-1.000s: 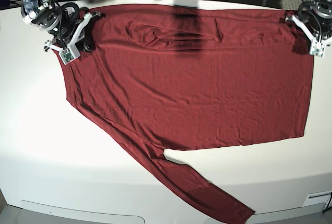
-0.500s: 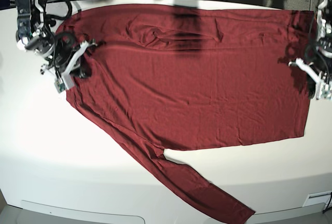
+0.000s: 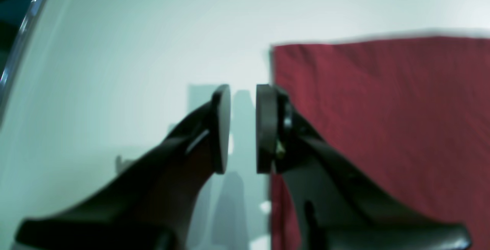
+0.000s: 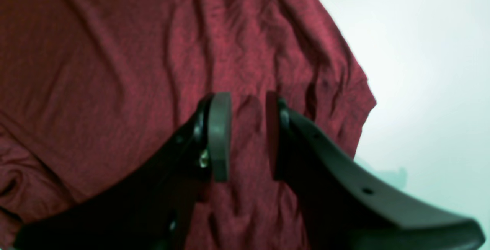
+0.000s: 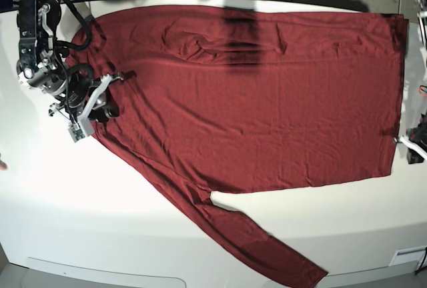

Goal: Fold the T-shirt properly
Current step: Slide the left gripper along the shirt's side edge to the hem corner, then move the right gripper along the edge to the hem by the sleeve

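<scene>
Maroon T-shirt (image 5: pixel 253 95) is lying spread flat across the white table (image 5: pixel 133 235), one sleeve trailing; the far sleeve is already folded in over the body. We are seeing left gripper (image 3: pixel 243 127) and right gripper (image 4: pixel 248 137) both parted, gripping nothing.

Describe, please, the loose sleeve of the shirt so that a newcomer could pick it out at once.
Start from the white table, where the maroon T-shirt lies spread flat. From its lower left edge, the sleeve runs diagonally toward the near table edge. It is the only long, narrow strip jutting from the broad body.
</scene>
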### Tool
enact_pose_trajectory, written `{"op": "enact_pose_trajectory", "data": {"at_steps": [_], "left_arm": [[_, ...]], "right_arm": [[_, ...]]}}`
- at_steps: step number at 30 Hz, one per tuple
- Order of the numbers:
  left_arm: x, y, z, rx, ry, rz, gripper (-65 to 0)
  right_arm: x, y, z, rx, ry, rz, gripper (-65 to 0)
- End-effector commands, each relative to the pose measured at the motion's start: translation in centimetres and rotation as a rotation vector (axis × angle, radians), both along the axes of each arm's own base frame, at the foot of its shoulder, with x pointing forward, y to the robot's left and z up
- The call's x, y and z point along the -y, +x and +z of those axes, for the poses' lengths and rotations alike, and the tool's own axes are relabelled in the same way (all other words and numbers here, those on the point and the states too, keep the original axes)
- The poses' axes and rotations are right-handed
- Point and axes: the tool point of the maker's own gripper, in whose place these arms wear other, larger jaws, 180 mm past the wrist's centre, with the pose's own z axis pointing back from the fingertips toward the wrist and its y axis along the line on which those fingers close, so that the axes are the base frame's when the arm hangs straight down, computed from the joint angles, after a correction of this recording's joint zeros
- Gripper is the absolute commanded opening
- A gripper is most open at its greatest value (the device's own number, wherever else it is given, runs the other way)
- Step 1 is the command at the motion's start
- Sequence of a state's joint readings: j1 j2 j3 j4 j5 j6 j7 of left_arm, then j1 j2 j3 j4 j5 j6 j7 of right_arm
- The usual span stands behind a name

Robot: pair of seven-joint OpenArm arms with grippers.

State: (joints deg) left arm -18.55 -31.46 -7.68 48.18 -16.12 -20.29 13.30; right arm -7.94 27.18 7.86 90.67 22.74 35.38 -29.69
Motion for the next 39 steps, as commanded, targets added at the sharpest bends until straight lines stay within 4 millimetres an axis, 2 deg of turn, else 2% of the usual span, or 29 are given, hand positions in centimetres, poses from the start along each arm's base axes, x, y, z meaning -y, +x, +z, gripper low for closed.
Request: {"op": "enact_pose_trajectory", "data": {"at_steps": [1, 3, 7, 9, 16, 24, 27, 32, 34, 38, 39], "left_arm": [[-1.0, 1.7, 2.3, 0.07, -0.007, 0.002, -53.4], [-1.5, 2.5, 2.0, 0.095, -0.027, -0.004, -53.1], [-1.6, 3.7, 2.3, 0.185, 0.019, -0.07, -45.3], [-1.4, 3.9, 2.0, 0.193, 0.009, -0.085, -44.1], [-0.4, 3.4, -1.1, 0.111, -0.06, -0.05, -44.1], [2.7, 2.7, -4.5, -0.039, -0.092, -0.09, -44.1], [3.6, 2.1, -5.7, -0.098, -0.107, -0.096, -44.1], [3.9, 0.7, -7.4, -0.161, -0.113, -0.097, -44.3], [3.8, 0.2, -7.7, -0.174, -0.112, -0.095, -48.2], [3.8, -0.4, -8.4, -0.202, -0.113, -0.092, -65.0], [3.8, -0.5, -8.5, -0.205, -0.113, -0.092, -65.0]], "right_arm": [[0.3, 0.8, 1.4, 0.046, -0.002, 0.004, -48.7], [0.4, 0.8, 1.3, 0.042, -0.004, 0.004, -48.7], [0.4, 0.6, 1.1, 0.028, -0.011, 0.003, -48.7], [0.5, 0.5, 0.9, 0.014, -0.018, 0.003, -48.7], [0.7, 0.1, 0.4, -0.021, -0.034, 0.003, -48.7], [1.4, -1.2, -0.9, -0.117, -0.08, 0.002, -48.7], [1.5, -1.5, -1.2, -0.137, -0.089, 0.002, -48.7], [1.5, -1.5, -1.2, -0.137, -0.089, 0.002, -48.7], [1.5, -1.4, -1.1, -0.133, -0.087, 0.002, -48.7], [1.4, -1.3, -1.0, -0.123, -0.082, 0.002, -48.7], [1.4, -1.2, -0.9, -0.117, -0.08, 0.002, -48.7]]}}
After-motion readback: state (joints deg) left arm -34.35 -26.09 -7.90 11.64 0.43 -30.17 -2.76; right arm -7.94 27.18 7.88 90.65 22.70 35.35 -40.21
